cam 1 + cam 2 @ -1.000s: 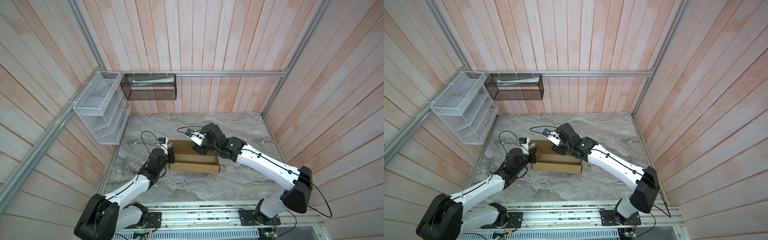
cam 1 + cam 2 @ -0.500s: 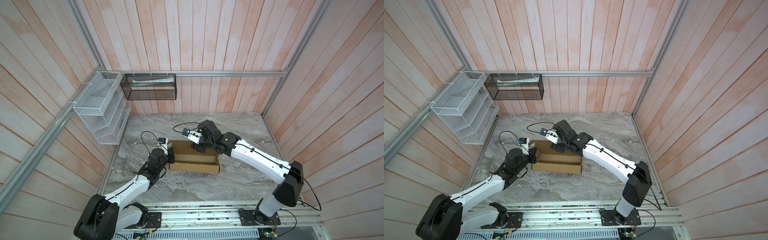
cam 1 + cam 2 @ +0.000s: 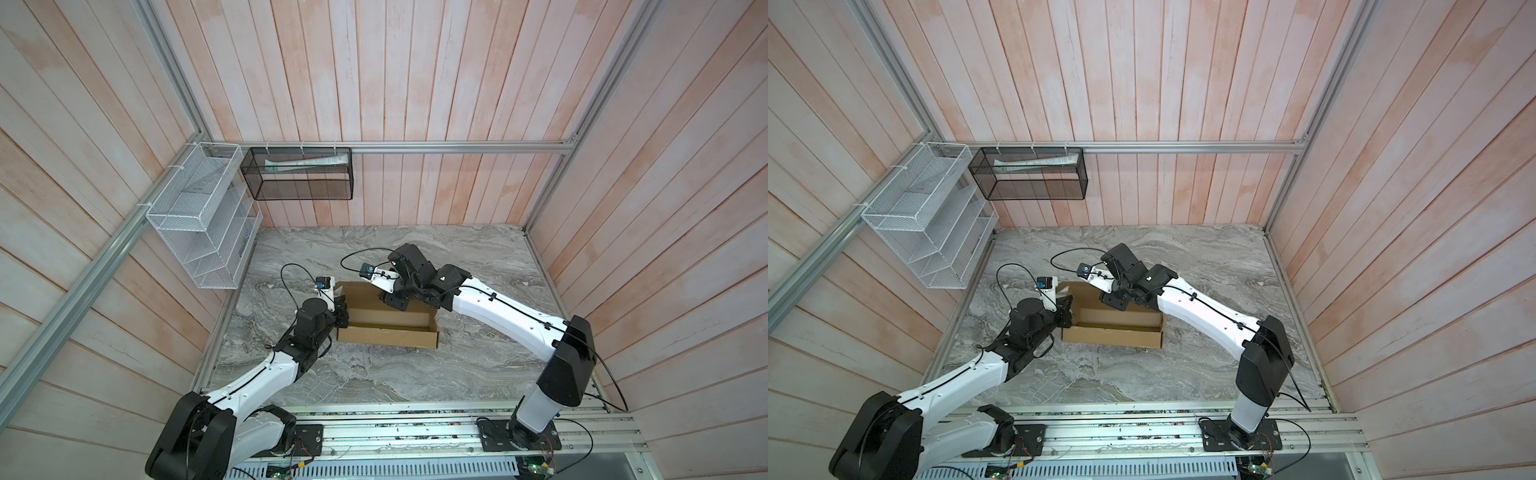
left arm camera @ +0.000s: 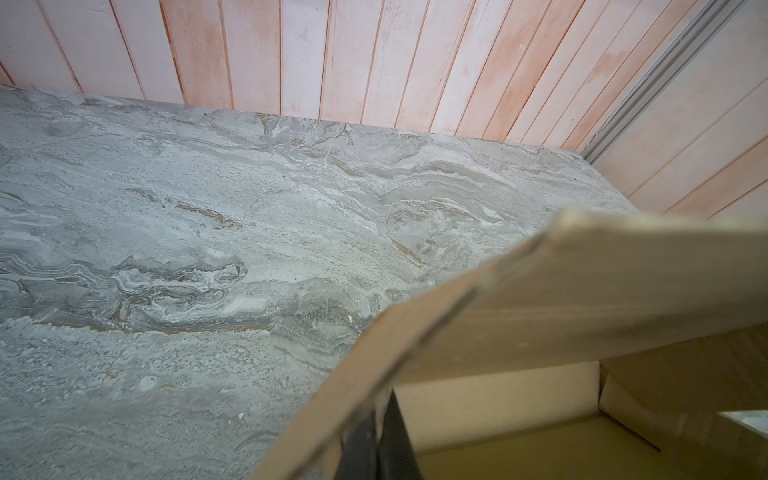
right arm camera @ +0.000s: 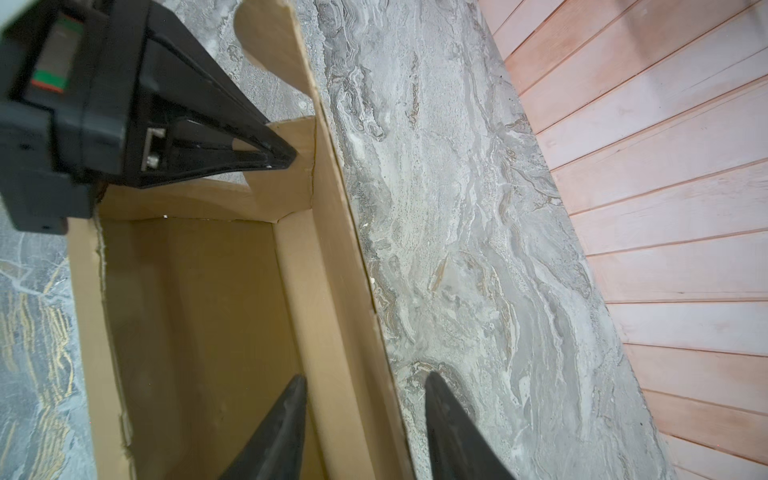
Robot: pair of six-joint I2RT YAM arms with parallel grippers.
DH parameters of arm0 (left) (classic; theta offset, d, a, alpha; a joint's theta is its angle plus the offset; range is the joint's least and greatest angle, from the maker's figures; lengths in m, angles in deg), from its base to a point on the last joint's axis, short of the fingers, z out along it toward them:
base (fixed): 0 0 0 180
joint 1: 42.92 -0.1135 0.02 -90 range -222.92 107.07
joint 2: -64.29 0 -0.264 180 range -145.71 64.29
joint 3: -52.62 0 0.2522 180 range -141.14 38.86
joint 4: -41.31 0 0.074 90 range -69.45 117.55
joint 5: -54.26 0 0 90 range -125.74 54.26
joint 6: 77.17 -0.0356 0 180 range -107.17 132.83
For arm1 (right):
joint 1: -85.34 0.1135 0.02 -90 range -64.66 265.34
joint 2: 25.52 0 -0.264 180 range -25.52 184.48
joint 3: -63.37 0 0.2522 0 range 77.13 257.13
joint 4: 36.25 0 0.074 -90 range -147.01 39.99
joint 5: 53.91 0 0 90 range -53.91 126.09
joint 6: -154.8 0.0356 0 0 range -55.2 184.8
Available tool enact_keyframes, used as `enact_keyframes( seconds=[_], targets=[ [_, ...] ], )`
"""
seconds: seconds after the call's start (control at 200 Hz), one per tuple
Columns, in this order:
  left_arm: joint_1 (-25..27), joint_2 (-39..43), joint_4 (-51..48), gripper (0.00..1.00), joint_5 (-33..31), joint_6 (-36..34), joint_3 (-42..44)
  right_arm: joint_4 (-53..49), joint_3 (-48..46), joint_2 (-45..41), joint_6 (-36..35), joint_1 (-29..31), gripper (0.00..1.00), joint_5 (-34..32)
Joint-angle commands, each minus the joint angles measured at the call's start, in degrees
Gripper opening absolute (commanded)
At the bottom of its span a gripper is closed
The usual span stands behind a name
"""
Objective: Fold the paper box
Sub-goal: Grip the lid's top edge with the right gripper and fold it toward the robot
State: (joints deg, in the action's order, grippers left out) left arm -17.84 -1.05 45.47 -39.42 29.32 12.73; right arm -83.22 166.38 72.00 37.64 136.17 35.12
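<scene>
White wire rack point(image 3: 199, 220) at 10 o'clock, black mesh basket point(image 3: 299, 174) at 11, both wall-hung. Tan cardboard paper box point(image 3: 390, 332), open tray, mid grey marble table point(image 3: 374, 374). Left gripper point(image 5: 278, 160) clamped on its 9 o'clock end; right gripper point(image 5: 365, 376) apart, astride 12 o'clock wall.

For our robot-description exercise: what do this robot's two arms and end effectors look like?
The left arm and right arm have white links, black joints, thin black cables. The left end effector and right end effector are black, with tapering fingers.
</scene>
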Motion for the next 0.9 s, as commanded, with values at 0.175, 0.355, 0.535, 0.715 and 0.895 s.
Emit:
enact_keyframes(
  seconds=[0.175,0.355,0.535,0.715,0.895],
  targets=[
    [0.1,1.1,-0.5,0.00,-1.5,-0.4,2.0,0.3,-1.2,-0.3,1.1,0.0,0.40,2.0],
    [0.1,1.8,0.2,0.00,-2.2,-0.1,3.4,0.6,-2.3,-0.3,1.9,0.9,0.33,2.1],
    [0.1,3.0,1.1,0.00,-2.8,0.5,5.2,0.3,-2.3,0.6,2.4,1.7,0.25,1.8],
    [0.1,4.4,1.2,0.00,-3.2,0.4,6.2,0.7,-2.5,0.9,3.2,2.5,0.19,1.3],
    [0.1,5.5,1.4,0.00,-3.3,0.5,6.8,0.2,-2.7,1.4,3.8,3.7,0.16,1.3]
  ],
)
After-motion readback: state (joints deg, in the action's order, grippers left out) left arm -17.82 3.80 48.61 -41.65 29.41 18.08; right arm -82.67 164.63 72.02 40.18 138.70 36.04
